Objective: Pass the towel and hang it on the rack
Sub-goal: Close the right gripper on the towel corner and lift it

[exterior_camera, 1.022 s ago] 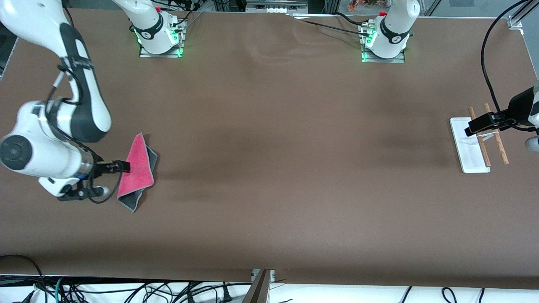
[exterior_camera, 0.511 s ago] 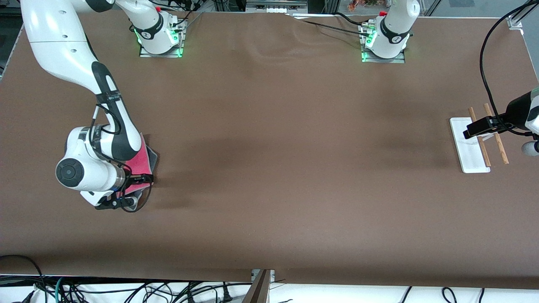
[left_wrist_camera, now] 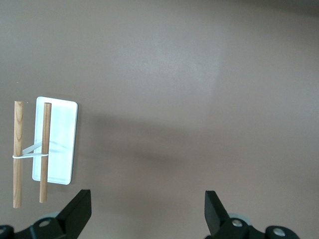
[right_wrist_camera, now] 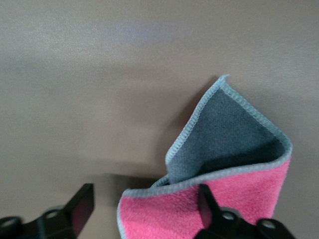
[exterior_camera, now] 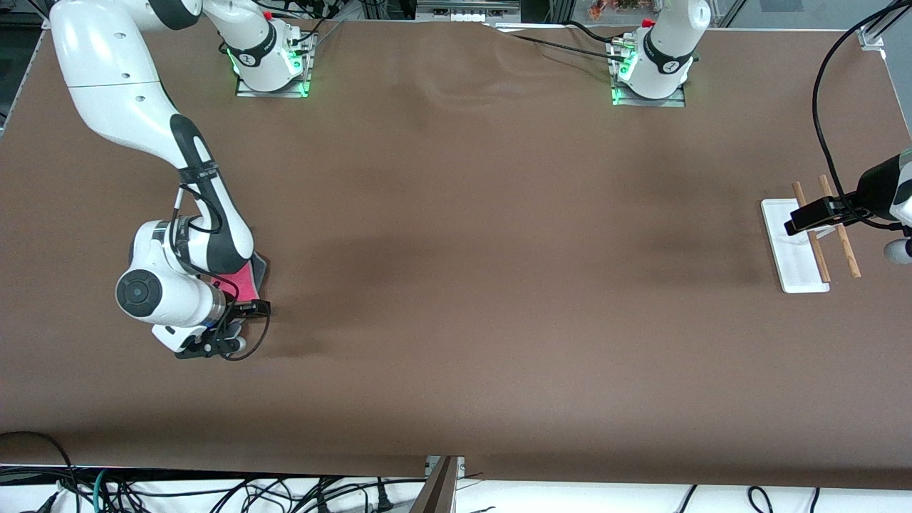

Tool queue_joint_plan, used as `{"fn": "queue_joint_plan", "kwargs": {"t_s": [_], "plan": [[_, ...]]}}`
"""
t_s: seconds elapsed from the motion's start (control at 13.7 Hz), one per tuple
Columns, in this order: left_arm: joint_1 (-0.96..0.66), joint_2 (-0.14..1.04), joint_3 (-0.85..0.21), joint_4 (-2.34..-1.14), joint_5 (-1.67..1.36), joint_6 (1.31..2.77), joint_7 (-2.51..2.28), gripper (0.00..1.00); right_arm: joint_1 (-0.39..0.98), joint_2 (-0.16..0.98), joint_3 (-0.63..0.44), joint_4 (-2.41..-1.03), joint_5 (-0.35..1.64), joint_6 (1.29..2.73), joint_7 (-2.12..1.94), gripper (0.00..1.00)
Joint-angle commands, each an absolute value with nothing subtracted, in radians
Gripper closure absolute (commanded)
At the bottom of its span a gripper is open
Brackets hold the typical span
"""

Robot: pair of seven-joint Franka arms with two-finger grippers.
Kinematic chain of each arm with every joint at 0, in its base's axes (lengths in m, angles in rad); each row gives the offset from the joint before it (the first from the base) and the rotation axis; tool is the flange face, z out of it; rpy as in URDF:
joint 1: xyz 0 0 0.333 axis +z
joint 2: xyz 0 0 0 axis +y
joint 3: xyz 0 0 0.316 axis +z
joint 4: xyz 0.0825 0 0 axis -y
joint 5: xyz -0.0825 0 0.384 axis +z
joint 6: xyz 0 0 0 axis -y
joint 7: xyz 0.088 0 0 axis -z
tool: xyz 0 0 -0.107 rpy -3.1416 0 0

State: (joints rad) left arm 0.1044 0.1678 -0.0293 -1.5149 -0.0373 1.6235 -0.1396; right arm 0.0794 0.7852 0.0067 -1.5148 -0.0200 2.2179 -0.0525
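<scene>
1. Front view: my right arm reaches from its base down toward the right arm's end of the brown counter [exterior_camera: 456,285]. My right pincer [exterior_camera: 249,311] sits low over the towel [exterior_camera: 242,283], which lies on the counter under my wrist. Only a pink-red patch and a sliver of dark grey edge show past my forearm; the rest is hidden. From here I cannot tell how my right fingers stand.

2. Front view, the left arm's end of the counter: the rack [exterior_camera: 794,246] stands there, with its flat white base and two thin wooden rods. My left pincer [exterior_camera: 801,217] hangs over the rack, and the dark fingers cross the white base and the rods in this view. The towel and the rack are well apart, at the two ends of the counter.

3. Left wrist view: my left pincer [left_wrist_camera: 148,211] is spread wide, with a dark finger at each side and bare counter between them. The rack [left_wrist_camera: 56,142] lies below it, and a thin white band crosses the rods.

4. Right wrist view: my right pincer [right_wrist_camera: 144,209] is spread, and its fingers [right_wrist_camera: 82,204] sit apart. The towel [right_wrist_camera: 219,154] lies folded on the counter, pink-red face up with a dark grey corner turned over. One finger is over the pink part, and the other is over bare counter beside the edge.
</scene>
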Motion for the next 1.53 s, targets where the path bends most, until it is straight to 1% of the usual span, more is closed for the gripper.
{"fn": "queue_joint_plan", "kwargs": {"t_s": [0.0,0.07,0.22,0.36,0.44,0.58,0.66,0.88,1.09,1.17,1.24,1.46], "plan": [[0.112,0.187,-0.031,-1.482,-0.046,1.606,-0.141,0.0,0.08,0.793,0.008,-1.502,-0.029,2.218,-0.043,0.45],[0.12,0.192,-0.031,-1.482,-0.049,1.609,-0.152,0.0,0.08,0.793,0.008,-1.503,-0.029,2.217,-0.044,0.54],[0.124,0.192,-0.031,-1.482,-0.048,1.615,-0.167,0.0,0.08,0.792,0.008,-1.502,-0.029,2.214,-0.046,0.66],[0.126,0.192,-0.031,-1.489,-0.046,1.615,-0.16,0.0,0.081,0.787,0.008,-1.502,-0.029,2.207,-0.048,0.82],[0.126,0.192,-0.031,-1.489,-0.043,1.614,-0.158,0.0,0.081,0.785,0.008,-1.5,-0.028,2.201,-0.049,0.85],[0.126,0.19,-0.032,-1.494,-0.032,1.612,-0.103,0.0,0.081,0.776,0.008,-1.499,-0.029,2.183,-0.051,0.85],[0.127,0.192,-0.031,-1.496,-0.032,1.611,-0.033,0.0,0.081,0.77,0.008,-1.488,-0.029,2.159,-0.054,0.87],[0.143,0.192,-0.032,-1.496,-0.037,1.608,-0.002,0.0,0.086,0.77,0.018,-1.401,-0.028,2.021,-0.058,0.95],[0.144,0.192,-0.032,-1.494,-0.037,1.606,-0.003,0.0,0.089,0.767,0.044,-1.33,-0.026,1.903,-0.057,0.96],[0.144,0.192,-0.032,-1.493,-0.038,1.606,-0.003,0.0,0.089,0.758,0.055,-1.31,-0.026,1.869,-0.058,0.97],[0.144,0.192,-0.032,-1.493,-0.038,1.606,-0.003,0.0,0.089,0.753,0.069,-1.299,-0.025,1.847,-0.054,0.99],[0.144,0.192,-0.031,-1.493,-0.041,1.606,-0.005,0.0,0.089,0.726,0.112,-1.281,-0.025,1.833,-0.046,1.0]]}}
